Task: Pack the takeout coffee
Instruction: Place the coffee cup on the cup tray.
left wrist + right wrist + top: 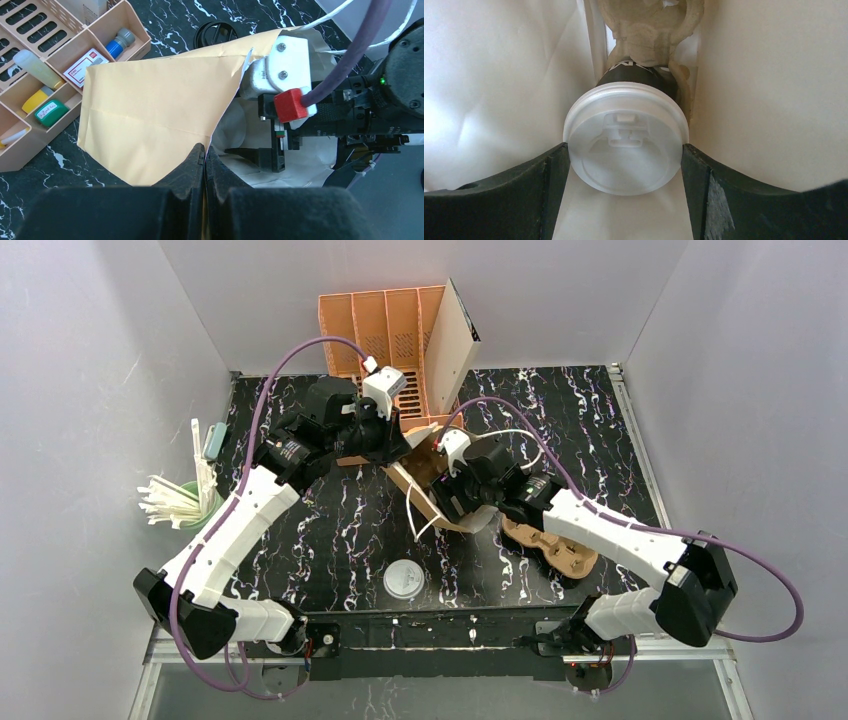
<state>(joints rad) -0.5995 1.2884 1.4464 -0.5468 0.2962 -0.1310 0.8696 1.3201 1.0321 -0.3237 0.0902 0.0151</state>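
- The takeout coffee (pixel 639 77), a dark-walled cup capped by a white lid (pixel 625 135), lies inside the paper bag (pixel 150 110). Its lid faces the right wrist camera, with the bag's white lining on both sides.
- The right gripper (pixel 625 152) reaches into the bag's mouth and grasps the cup. 1 finger touches each side of the lid's rim, with the jaws spread wide around it.
- The left gripper (pixel 204 150) is clenched on the bag's brown edge, holding the mouth apart above the tabletop (pixel 340 530).
- A pale moulded pulp piece (pixel 649 30) sits just beyond the cup's far end. I cannot tell whether the 2 touch.
- Handling, as a judgement: a paper cup is light and its wall dents if squeezed. The plastic lid is smooth and could slip or pop off, so the stiffer hold is the rim band just under the lid, with modest pressure. If the cup is full, tilting risks a leak at the sip hole.
- The bag looks thin and floppy, so releasing its edge may let it collapse onto the cup.
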